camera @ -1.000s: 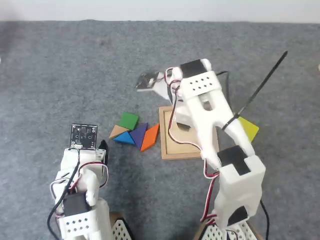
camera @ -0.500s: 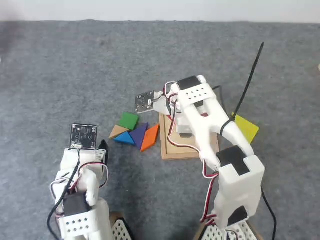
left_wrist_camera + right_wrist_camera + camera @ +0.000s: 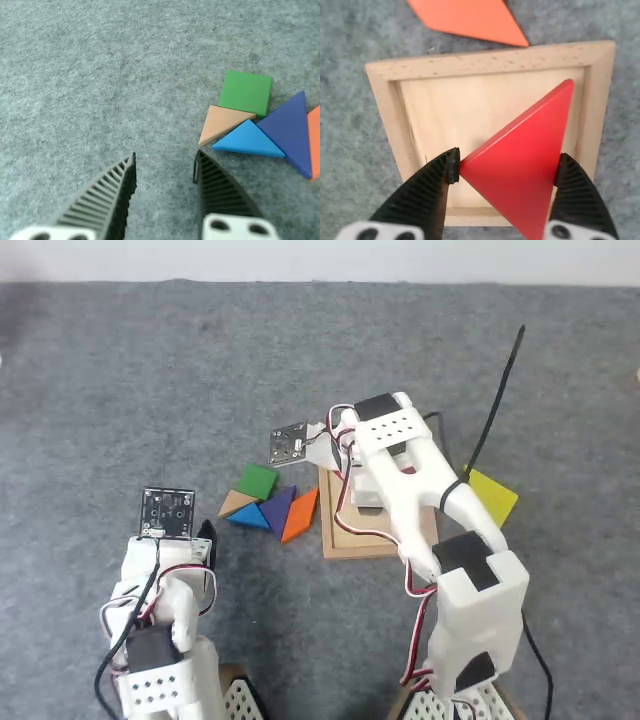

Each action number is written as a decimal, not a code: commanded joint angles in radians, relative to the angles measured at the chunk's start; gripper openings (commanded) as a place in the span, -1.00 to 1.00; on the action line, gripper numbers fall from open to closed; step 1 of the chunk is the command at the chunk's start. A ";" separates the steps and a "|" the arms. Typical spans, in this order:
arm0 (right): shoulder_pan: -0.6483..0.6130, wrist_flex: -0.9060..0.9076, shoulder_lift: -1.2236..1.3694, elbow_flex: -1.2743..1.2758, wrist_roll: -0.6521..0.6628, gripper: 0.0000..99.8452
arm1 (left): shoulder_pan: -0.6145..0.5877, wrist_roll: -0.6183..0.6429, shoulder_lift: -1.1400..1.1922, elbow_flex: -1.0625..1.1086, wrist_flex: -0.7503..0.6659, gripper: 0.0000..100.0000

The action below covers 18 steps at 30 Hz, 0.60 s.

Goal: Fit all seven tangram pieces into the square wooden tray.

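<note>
My right gripper [image 3: 505,170] is shut on a red triangle [image 3: 525,160], holding it over the floor of the square wooden tray [image 3: 485,61], with one corner reaching the tray's inner rim. In the high view the right arm [image 3: 395,455] covers most of the tray [image 3: 345,538]. Left of the tray lie a green square [image 3: 258,480], a tan triangle [image 3: 236,502], a blue triangle [image 3: 248,517], a purple triangle [image 3: 277,508] and an orange parallelogram [image 3: 300,514]. A yellow piece [image 3: 492,496] lies to the right of the tray. My left gripper [image 3: 165,167] is open above bare carpet, short of the tan triangle [image 3: 222,122].
Grey carpet covers the whole table. The orange parallelogram [image 3: 470,17] lies just outside the tray's rim. The left arm [image 3: 165,570] stands at the near left, apart from the pieces. A black cable tie [image 3: 500,390] sticks up from the right arm.
The right arm has swung down and nearer, bringing its wrist over the tray's left side. It has barely shifted in the last half second. The left arm has kept still.
</note>
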 commanded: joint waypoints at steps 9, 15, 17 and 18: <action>0.007 -0.027 -0.016 -0.011 -0.005 0.05 | -0.005 -0.009 -0.011 -0.004 -0.014 -0.64; 0.031 0.050 -0.074 -0.038 -0.038 0.05 | -0.005 -0.009 -0.011 -0.004 -0.014 -0.64; 0.076 0.064 -0.119 -0.041 -0.057 0.05 | -0.005 -0.009 -0.011 -0.004 -0.014 -0.64; 0.097 0.059 -0.131 -0.029 -0.054 0.05 | -0.005 -0.009 -0.011 -0.004 -0.014 -0.64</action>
